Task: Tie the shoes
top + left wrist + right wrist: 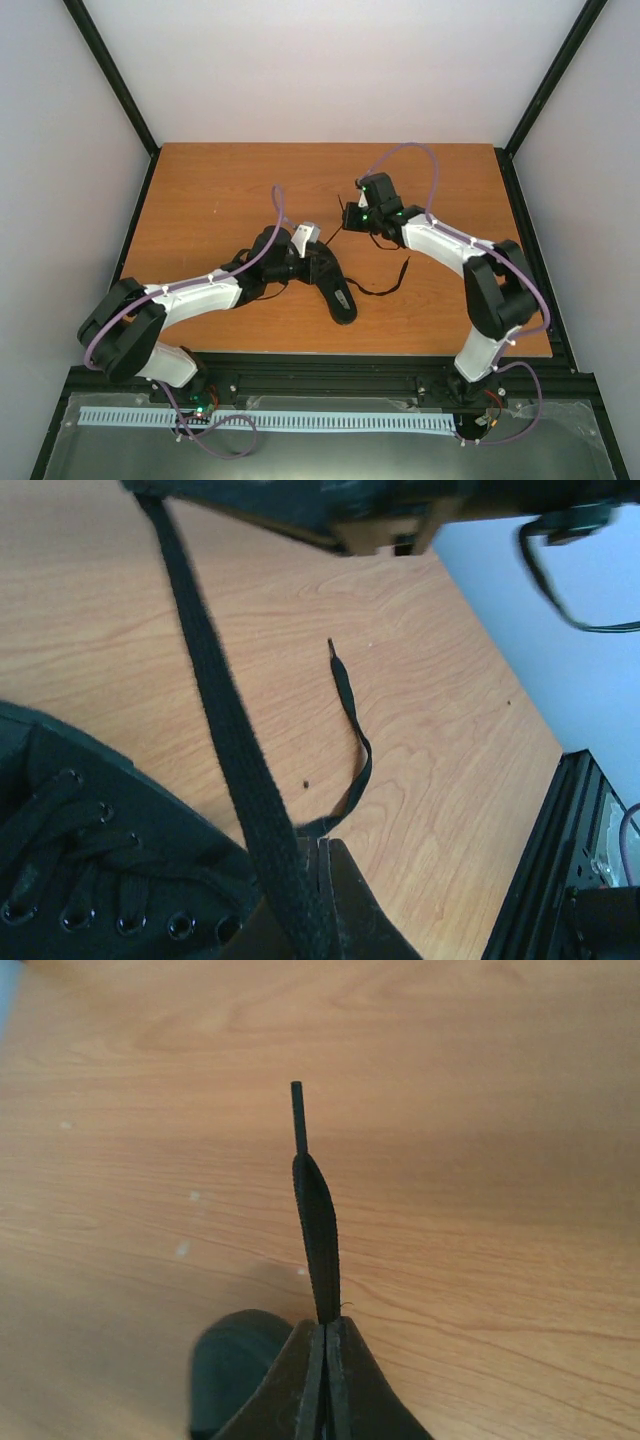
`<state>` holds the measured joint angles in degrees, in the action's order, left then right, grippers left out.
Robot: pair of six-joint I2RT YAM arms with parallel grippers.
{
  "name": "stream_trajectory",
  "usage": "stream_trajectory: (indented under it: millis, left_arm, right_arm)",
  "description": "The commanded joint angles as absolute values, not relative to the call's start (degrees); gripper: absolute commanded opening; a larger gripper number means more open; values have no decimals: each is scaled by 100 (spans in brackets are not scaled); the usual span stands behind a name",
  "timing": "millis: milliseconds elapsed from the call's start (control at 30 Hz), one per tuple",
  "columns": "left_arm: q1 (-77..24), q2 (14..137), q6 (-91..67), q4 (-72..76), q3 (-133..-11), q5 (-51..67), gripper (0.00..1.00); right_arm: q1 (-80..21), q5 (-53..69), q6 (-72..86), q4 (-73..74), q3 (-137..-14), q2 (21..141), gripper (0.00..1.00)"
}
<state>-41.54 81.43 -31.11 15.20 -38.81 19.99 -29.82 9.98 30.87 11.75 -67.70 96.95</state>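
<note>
The small black shoe (338, 292) lies on the wooden table (220, 190), opening up. In the left wrist view its eyelets (90, 880) fill the lower left. My left gripper (318, 265) is at the shoe's laced end, shut (325, 845) on a thin black lace (352, 730) that curls away over the table. My right gripper (347, 218) is behind the shoe, shut (325, 1328) on the other lace's end (318, 1230), its tip sticking out past the jaws. That lace (215, 700) runs taut from the shoe across the left fingers.
Black frame rails (525, 240) run along the table's sides and near edge, with white walls behind. A white slotted cable tray (270, 420) lies below the arm bases. The right arm's cable (560, 580) hangs at the left wrist view's upper right.
</note>
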Motion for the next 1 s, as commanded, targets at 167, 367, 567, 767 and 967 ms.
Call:
stream_trajectory:
  millis: [167, 367, 567, 767, 967]
  left_arm:
    - [-4128, 8279, -3167, 1200, -3952, 2206, 1]
    - [-4089, 8308, -2994, 1080, -4087, 2271, 1]
    - [-4052, 8437, -2699, 1048, -4199, 2527, 1]
    - [-4034, 8583, -2361, 978, -4368, 2800, 1]
    - [-4034, 8588, -2211, 815, -4445, 2809, 1]
  right_arm:
    - [-2939, 356, 2824, 1399, -6806, 9601, 63]
    - [-2562, -339, 2816, 2142, -5833, 8273, 86]
    - [-2220, -268, 3109, 2622, -4585, 7559, 86]
    - [-2215, 137, 3509, 2171, -3970, 7830, 76]
    - [-2296, 295, 3610, 1902, -3948, 8376, 68]
